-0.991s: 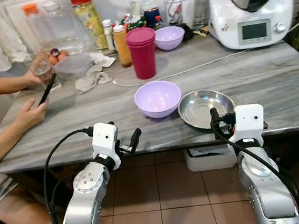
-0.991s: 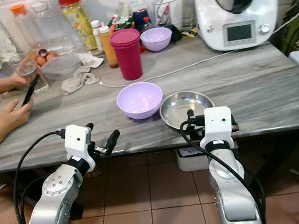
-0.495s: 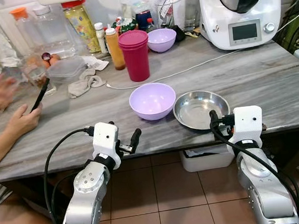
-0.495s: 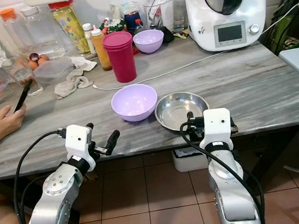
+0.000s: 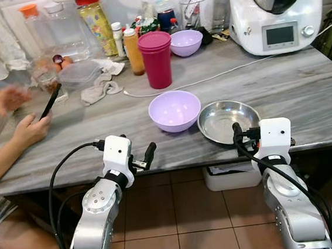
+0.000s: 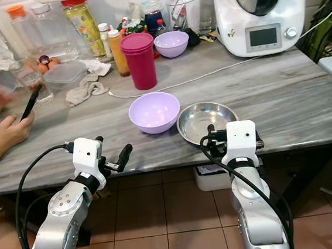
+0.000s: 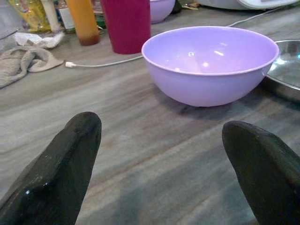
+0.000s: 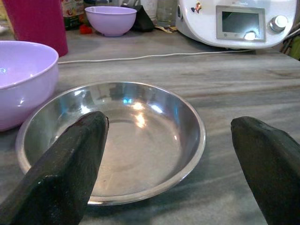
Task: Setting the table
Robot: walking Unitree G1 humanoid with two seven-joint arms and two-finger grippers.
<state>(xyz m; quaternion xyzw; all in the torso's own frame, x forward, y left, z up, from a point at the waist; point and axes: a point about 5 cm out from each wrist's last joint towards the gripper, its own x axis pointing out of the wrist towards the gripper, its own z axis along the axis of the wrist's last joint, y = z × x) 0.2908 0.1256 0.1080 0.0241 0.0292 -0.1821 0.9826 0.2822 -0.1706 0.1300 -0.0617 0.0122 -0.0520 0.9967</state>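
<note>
Grey marble-look tabletop (image 5: 303, 87) carrying a lilac plastic bowl (image 5: 174, 109) just beside a stainless steel dish (image 5: 228, 120), both near the front edge. Left gripper (image 7: 159, 164) spread wide and empty, short of the lilac bowl. Right gripper (image 8: 168, 164) equally wide, empty, at the steel dish's near rim. Magenta tumbler (image 5: 156, 59) and white cable (image 5: 208, 76) farther back.

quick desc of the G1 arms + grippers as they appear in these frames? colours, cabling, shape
Both arms are silver metal with rounded joint housings. Each wrist carries a white boxy module, and a black cable loops from it down along the forearm. The left gripper and right gripper each have two long black fingers, matte and blunt-tipped, spread apart in the wrist views. No markings readable.
</note>
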